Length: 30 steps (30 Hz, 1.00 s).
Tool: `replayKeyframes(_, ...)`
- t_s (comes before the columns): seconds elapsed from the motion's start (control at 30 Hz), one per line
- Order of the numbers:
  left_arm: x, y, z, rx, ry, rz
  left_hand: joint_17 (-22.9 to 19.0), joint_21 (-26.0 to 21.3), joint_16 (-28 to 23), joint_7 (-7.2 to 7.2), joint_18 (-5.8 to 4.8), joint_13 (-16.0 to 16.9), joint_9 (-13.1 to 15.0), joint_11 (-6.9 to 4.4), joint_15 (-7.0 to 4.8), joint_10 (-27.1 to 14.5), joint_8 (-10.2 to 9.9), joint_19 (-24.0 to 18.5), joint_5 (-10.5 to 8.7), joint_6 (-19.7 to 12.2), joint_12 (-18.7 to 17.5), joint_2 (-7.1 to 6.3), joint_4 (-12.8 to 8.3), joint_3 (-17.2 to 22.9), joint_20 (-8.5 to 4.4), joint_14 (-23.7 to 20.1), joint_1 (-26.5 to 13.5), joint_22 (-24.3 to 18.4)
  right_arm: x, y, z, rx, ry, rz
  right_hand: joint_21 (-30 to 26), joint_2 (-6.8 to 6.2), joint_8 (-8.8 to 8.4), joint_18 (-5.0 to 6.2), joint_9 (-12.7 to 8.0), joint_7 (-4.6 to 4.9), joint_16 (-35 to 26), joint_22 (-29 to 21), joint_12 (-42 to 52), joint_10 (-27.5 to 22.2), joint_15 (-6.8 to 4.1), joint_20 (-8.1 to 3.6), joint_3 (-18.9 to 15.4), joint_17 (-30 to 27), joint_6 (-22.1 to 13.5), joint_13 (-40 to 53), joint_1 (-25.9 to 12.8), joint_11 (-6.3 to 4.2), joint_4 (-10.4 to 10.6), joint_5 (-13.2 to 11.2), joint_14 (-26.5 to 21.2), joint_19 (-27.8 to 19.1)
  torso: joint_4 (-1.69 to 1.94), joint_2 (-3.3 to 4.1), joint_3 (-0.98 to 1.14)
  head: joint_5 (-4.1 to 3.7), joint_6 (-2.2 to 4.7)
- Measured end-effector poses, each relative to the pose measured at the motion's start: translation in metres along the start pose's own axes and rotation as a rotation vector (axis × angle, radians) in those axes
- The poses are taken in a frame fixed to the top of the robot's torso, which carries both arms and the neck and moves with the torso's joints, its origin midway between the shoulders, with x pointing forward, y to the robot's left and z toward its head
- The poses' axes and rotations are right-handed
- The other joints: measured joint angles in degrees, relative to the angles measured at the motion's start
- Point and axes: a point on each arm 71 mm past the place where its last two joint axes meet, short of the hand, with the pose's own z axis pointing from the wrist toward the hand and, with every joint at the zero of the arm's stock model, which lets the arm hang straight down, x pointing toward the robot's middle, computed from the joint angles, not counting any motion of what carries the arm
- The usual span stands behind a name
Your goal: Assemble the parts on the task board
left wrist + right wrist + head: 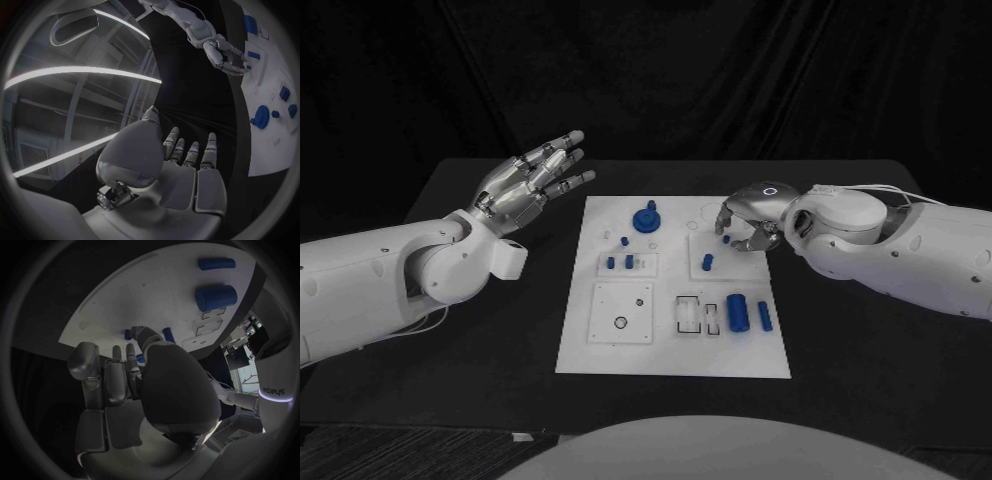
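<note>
We keep our left robot hand (531,180) raised with fingers spread and holding nothing, clear of the white rectangular task board (672,345) on the black tabletop (877,350), while our right robot hand (747,225) curls over its far-right small blue peg (708,263), whether pinching anything we cannot tell.

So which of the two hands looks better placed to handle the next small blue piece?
Probably the right silver hand: it hangs low over the white task board's far right corner, fingers down beside a small blue peg. The left silver hand is raised open, off the board.
</note>
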Motion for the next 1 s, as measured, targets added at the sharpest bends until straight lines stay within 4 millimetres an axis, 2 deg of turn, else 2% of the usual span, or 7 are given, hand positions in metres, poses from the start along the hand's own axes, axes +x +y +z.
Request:
replayKeyframes(0.1,0.0,0.0,0.0,0.0,0.004,-0.003,0.0,0.0,0.0,-0.02,-0.01,0.0,0.0,0.57,0.28,-0.4,0.0,0.5,1.98,0.0,0.0,0.04,0.0,0.0,0.51,0.3,1.2,0.0,0.002,-0.001,0.0,0.003,0.003,0.001,0.0,0.0,0.74,0.0,0.8,-0.29,0.0,0.0,0.7,0.0,0.0,0.0,0.7,0.0,0.3,0.2,0.0,0.0,-0.7,0.0,0.0,0.0,0.01,0.0,0.0,-0.01,0.0)
replayKeyframes(0.17,0.0,0.001,0.0,-0.001,0.005,-0.005,0.0,0.0,0.0,-0.02,0.0,0.0,0.0,0.58,0.28,-0.4,0.0,0.5,1.98,0.0,0.2,0.15,0.0,0.0,0.51,0.3,1.4,0.0,0.003,-0.001,0.001,0.005,0.005,0.001,0.0,1.22,1.82,0.0,1.7,-0.29,0.0,0.0,1.6,0.2,0.0,0.0,0.7,0.0,0.3,0.4,-1.2,0.13,-0.7,0.0,0.0,0.0,0.01,0.0,0.0,-0.01,0.0)
replayKeyframes(0.3,-0.001,0.001,0.001,-0.001,0.006,-0.005,0.0,0.0,0.0,-0.02,-0.01,0.0,0.0,0.75,0.28,-0.3,0.0,0.5,2.6,0.0,0.2,0.55,0.0,0.0,0.51,0.3,1.8,0.0,0.005,-0.002,0.001,0.005,0.006,0.002,0.0,1.19,2.69,0.0,2.7,-0.27,0.0,0.0,2.5,1.0,0.0,0.0,0.7,0.0,0.4,0.8,-1.2,-0.09,-0.7,-0.3,0.0,0.0,-0.02,-0.01,0.0,-0.01,0.0)
replayKeyframes(0.67,-0.002,0.002,0.001,-0.002,0.007,-0.006,0.0,0.3,0.0,-0.07,0.0,0.0,0.0,1.45,0.49,0.3,0.0,1.3,3.97,0.1,0.9,1.01,-0.4,-0.4,1.31,0.5,3.1,0.4,0.008,-0.001,0.004,0.001,-0.003,0.005,0.0,1.21,4.18,0.0,4.2,1.09,0.0,0.0,3.1,2.3,-0.02,-0.01,2.6,0.0,1.7,0.9,-1.2,-0.62,-2.5,-0.2,0.0,0.0,-0.03,-0.03,0.02,0.05,0.0)
replayKeyframes(0.77,-0.002,0.003,0.002,-0.002,0.007,-0.007,0.4,1.0,1.7,-0.96,-0.01,0.0,0.0,2.71,1.42,0.9,0.0,2.9,4.65,1.0,2.6,1.09,-0.4,-0.4,1.88,1.4,4.3,2.5,0.01,0.0,0.005,-0.001,-0.003,0.006,0.1,2.26,4.19,-0.01,4.8,1.46,0.0,0.0,3.1,3.5,-0.03,-0.32,4.5,0.0,2.1,0.8,-2.3,-0.65,-2.6,2.5,0.0,0.3,-0.03,-0.04,0.02,0.05,0.0)
replayKeyframes(0.8,-0.002,0.003,0.002,-0.002,0.007,-0.007,0.5,1.4,2.0,-1.0,0.0,0.0,0.0,2.71,1.4,0.9,0.0,3.9,4.98,1.0,2.8,1.02,-0.4,-0.4,1.74,1.4,4.6,2.6,0.01,0.0,0.006,-0.001,-0.003,0.007,1.0,2.26,4.19,-0.01,4.8,2.08,0.1,0.0,3.1,4.2,-0.04,-0.32,4.5,0.0,2.7,0.7,-2.3,-1.25,-2.6,2.9,0.0,0.3,-0.03,-0.05,0.02,0.07,0.0)
replayKeyframes(1.0,-0.001,0.004,0.003,-0.004,0.007,-0.007,0.5,1.9,2.0,-0.11,-0.01,0.0,0.0,2.82,1.6,1.0,0.0,4.6,5.27,2.0,2.9,1.31,-0.4,-0.4,1.75,1.6,4.9,3.2,0.012,0.0,0.007,-0.008,-0.01,0.008,2.7,2.55,5.09,-0.02,5.6,2.49,0.1,0.0,3.1,7.8,-0.63,-0.42,7.4,0.1,3.1,-0.6,-2.6,-1.4,-3.2,2.9,-0.6,0.8,-0.03,-0.1,0.01,0.23,0.0)
